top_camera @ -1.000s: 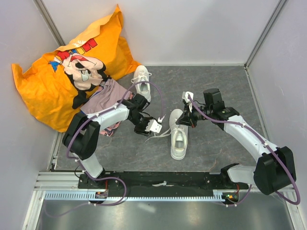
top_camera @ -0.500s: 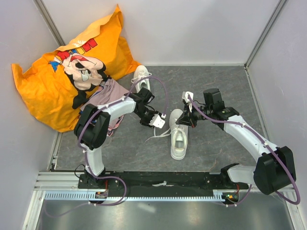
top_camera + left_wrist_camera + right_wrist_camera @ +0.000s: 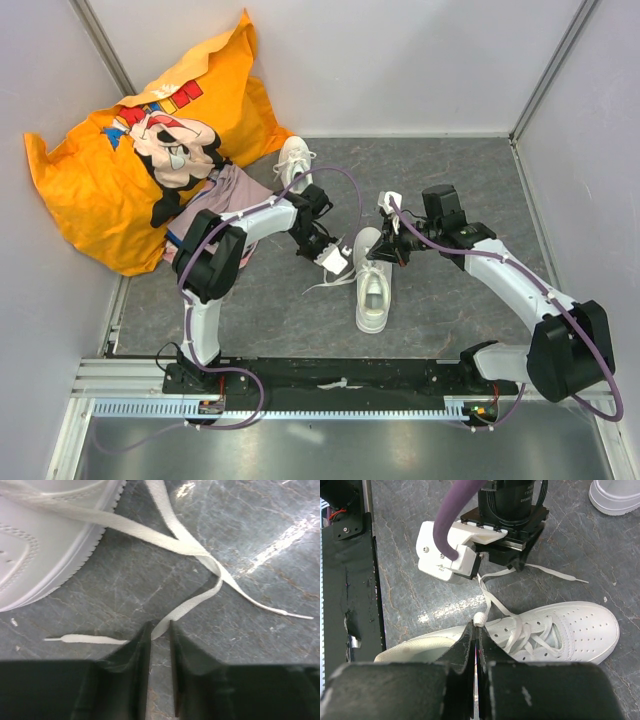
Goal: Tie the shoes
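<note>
The near white shoe [image 3: 372, 290] lies on the grey floor between my arms; the far shoe [image 3: 294, 162] lies behind the left arm. My left gripper [image 3: 338, 268] is low at the near shoe's left side. In the left wrist view its fingers [image 3: 137, 650] stand a narrow gap apart with a loose lace [image 3: 195, 601] crossing between the tips, the floor showing through the gap, and the shoe's sole [image 3: 45, 540] at upper left. My right gripper [image 3: 477, 627] is shut on a folded loop of lace [image 3: 479, 619] above the shoe [image 3: 560, 630].
An orange cartoon pillow [image 3: 130, 150] and a pinkish folded garment [image 3: 215, 200] lie at the back left. Grey walls close in the floor on three sides. The black base rail [image 3: 320, 375] runs along the front.
My left arm has swung its elbow toward the back and its gripper has shifted right, closer to the near shoe. The right arm and both shoes have stayed put.
</note>
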